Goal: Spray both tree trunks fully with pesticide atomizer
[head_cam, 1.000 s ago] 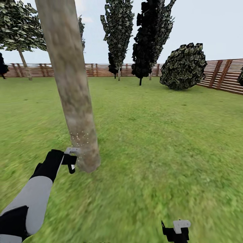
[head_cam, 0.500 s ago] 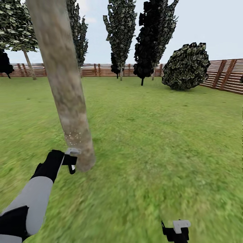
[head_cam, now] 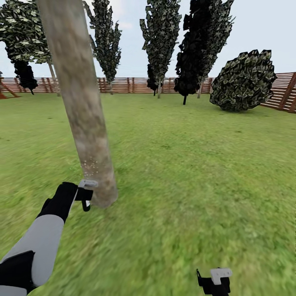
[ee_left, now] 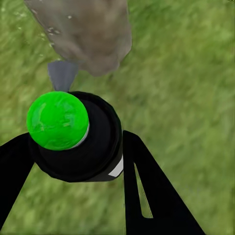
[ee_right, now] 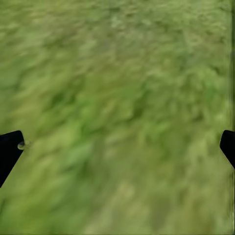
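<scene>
The left pincer (ee_left: 73, 147) is closed around the atomizer (ee_left: 73, 137), its nozzle aimed at the base of the upright trunk (head_cam: 88, 139) just ahead. The right pincer (ee_right: 117, 147) hangs wide open, empty, over grass.

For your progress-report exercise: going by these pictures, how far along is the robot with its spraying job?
Done: the black pesticide atomizer with a green ball top is off the floor, clamped in the left end effector.

In hand: its grey nozzle points at the thick pale beige tree trunk, where white specks dot the lower part.

Left: most of this trunk looks unspeckled, and a second tree needs spraying. The right end effector hangs open over the green lawn.
</scene>
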Controlling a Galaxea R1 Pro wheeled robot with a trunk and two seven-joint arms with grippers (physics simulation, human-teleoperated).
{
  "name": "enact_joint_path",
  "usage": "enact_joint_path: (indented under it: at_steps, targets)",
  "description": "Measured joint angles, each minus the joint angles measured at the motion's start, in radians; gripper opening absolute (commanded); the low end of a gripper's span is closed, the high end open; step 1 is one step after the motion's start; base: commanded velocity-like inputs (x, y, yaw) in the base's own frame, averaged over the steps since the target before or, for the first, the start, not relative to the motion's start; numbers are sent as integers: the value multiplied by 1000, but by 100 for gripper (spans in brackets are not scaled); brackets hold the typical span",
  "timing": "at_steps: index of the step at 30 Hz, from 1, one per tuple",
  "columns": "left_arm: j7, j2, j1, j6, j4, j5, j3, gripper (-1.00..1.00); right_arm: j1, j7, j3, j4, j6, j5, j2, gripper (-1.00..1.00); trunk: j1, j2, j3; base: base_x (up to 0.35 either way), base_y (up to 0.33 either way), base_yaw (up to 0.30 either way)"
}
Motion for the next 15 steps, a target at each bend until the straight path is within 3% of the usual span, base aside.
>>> enact_joint_path:
  at_steps: [6,10,15]
  targets:
    - [5,2,1,0,0,3,-1,-100,0,0,-1,1,0,0,-2,100,0,0,0,89,-272,1]
    - [42,12,2,0,0,0,1,-100,0,0,-1,0,0,0,-2,100,0,0,0,88,-272,0]
    - [57,57,27,-1,4,3,2,-100,0,0,0,-1,0,0,-1,100,0,0,0,87,-272,26]
